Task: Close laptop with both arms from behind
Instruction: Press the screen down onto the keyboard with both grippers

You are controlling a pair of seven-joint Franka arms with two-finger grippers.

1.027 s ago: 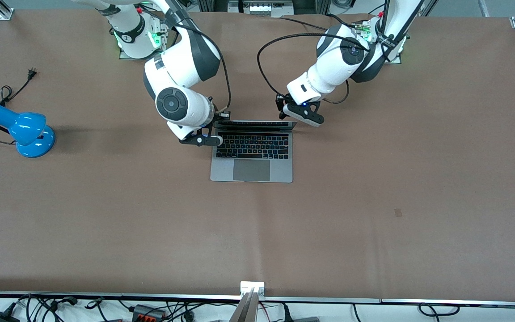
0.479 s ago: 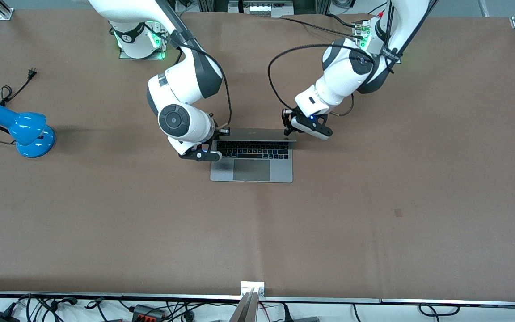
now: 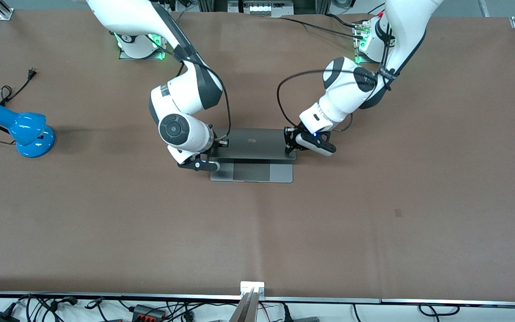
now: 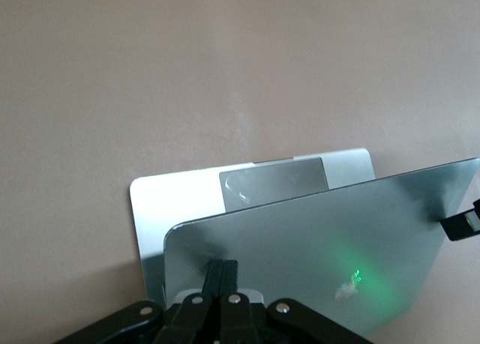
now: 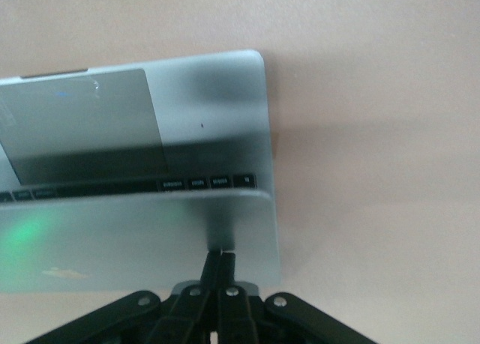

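Because the lid must fold toward the front camera, both grippers press its back face with fingers pinched together, holding nothing. On the laptop [image 3: 252, 154], mid-table, the left gripper [image 3: 289, 142] bears on the lid corner toward the left arm's end, the right gripper [image 3: 220, 143] on the other corner. Lid is tilted well down, trackpad strip uncovered; even pushing should keep it from twisting.
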